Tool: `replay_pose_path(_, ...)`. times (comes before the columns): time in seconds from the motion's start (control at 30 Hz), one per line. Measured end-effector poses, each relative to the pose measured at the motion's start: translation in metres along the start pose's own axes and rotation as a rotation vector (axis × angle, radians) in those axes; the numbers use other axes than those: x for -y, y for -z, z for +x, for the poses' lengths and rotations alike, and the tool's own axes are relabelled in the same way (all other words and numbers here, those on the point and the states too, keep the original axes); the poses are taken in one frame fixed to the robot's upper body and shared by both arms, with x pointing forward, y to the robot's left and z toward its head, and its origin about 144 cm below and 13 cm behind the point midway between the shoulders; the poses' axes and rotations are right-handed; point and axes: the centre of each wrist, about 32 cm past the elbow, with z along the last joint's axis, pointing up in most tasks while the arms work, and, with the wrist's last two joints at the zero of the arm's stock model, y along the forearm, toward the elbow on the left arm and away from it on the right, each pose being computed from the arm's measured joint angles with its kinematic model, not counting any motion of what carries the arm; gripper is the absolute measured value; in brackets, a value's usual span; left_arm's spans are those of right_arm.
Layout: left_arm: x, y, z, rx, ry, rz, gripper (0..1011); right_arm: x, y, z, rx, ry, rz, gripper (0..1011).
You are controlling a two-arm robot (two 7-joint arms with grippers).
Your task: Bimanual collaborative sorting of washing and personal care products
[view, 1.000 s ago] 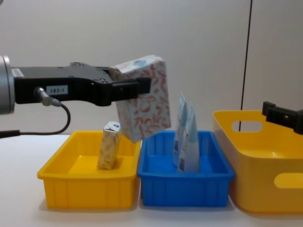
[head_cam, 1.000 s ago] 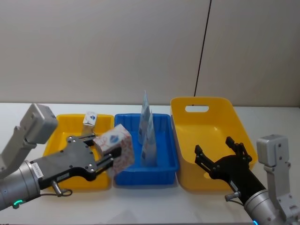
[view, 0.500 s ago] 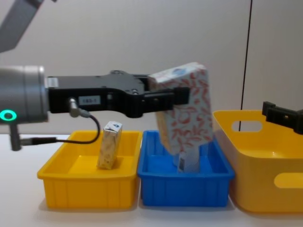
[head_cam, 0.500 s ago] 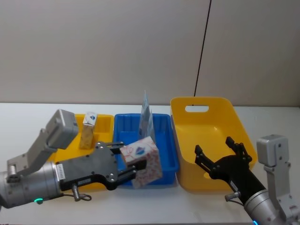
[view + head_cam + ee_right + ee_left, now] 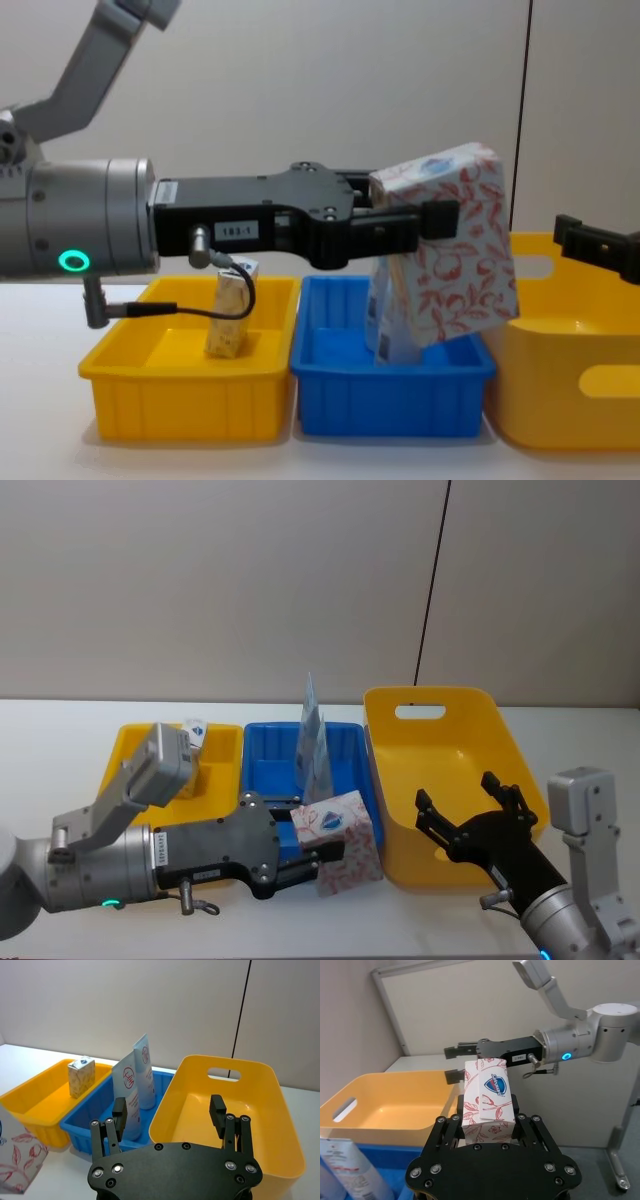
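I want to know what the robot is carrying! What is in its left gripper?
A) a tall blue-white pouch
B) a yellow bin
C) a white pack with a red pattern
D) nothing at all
C: the left gripper is shut on the white pack with a red pattern, holding it up off the table.

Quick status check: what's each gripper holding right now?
Left gripper: shut on the red-patterned pack, held in the air.
Right gripper: open, holding nothing.
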Motion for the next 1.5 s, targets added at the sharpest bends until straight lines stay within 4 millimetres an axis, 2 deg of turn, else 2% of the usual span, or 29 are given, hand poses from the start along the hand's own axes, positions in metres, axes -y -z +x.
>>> replay_pose_path(0.23, 0.001, 0.004, 0.002, 0.002, 0.035, -0.01, 407, 0.0, 0.0, 0.0, 0.0, 0.0, 0.0, 1000)
replay_pose_path(0.6, -0.009, 0.009, -0.001, -0.008, 0.049, -0.004, 407, 0.0, 0.0, 0.0, 0.0, 0.0, 0.0, 1000)
replay_pose_path(1.5, -0.024, 0.008, -0.009, -0.007, 0.044, 0.016, 407, -0.002, 0.0, 0.003, -0.011, -0.022, 0.011, 1000)
